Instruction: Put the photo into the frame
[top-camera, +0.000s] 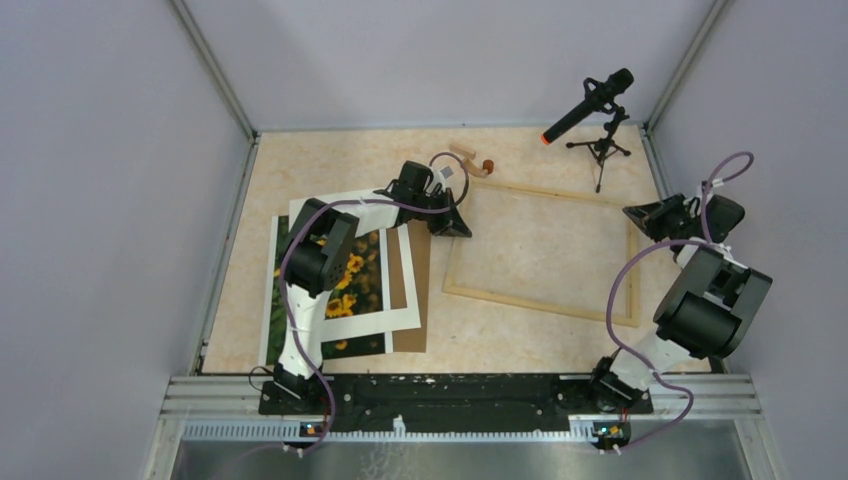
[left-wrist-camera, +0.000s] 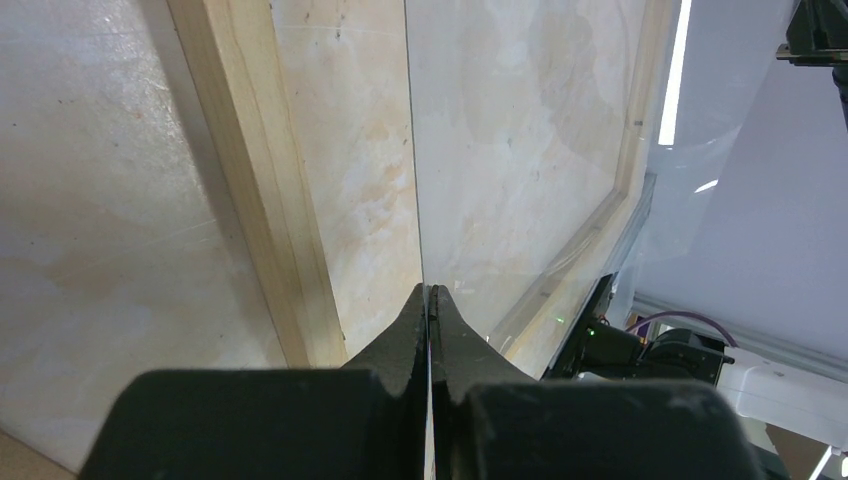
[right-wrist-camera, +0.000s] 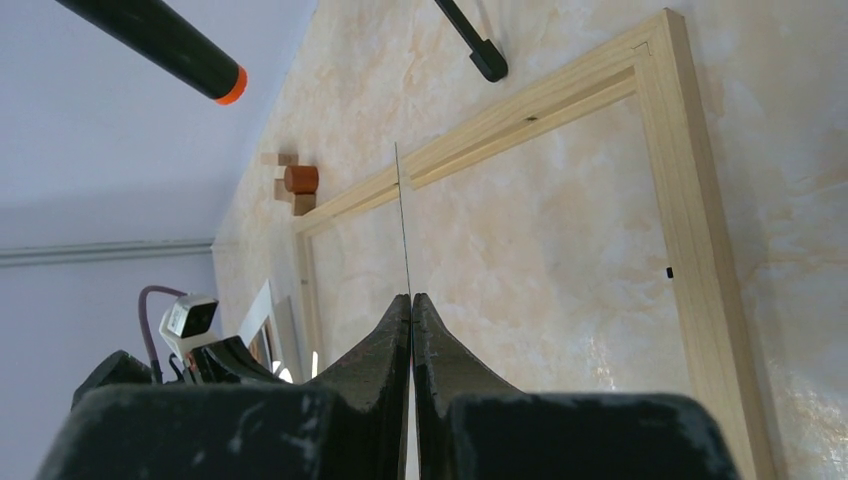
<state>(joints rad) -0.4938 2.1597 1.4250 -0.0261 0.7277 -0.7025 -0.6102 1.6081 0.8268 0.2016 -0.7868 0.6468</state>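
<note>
Top view: the frame (top-camera: 540, 306) lies flat on the counter (top-camera: 340, 165), right of centre, light-wood rails around bare counter surface. The left gripper (top-camera: 455, 222) sits over the frame's 9 to 10 o'clock side and the right gripper (top-camera: 642, 213) over its 2 o'clock corner. Left wrist view: the jaws are pressed fully together on the edge of a clear sheet (left-wrist-camera: 500, 150), which runs off toward 12 o'clock with one frame rail (left-wrist-camera: 260, 180) below it at 10 o'clock. Right wrist view: the jaws are closed the same way on the sheet, seen edge-on as a thin line (right-wrist-camera: 400, 220) rising to 12 o'clock, with the frame's far rails (right-wrist-camera: 688, 200) beyond it at 1 to 3 o'clock. The photo (top-camera: 352, 272), sunflowers on dark green, lies on the counter at about 8 o'clock from the left jaws, partly hidden by the left arm and clear of both pairs of jaws; it is well apart from the right jaws, off at their 9 o'clock. A white mat (top-camera: 400, 318) lies over the photo, with a brown board (top-camera: 418, 270) beside it at 3 o'clock, next to the frame's left rail. Small wooden blocks (top-camera: 468, 155) rest at the frame's 11 o'clock; a microphone (top-camera: 590, 102) stands on a tripod at its 1 o'clock.
</note>
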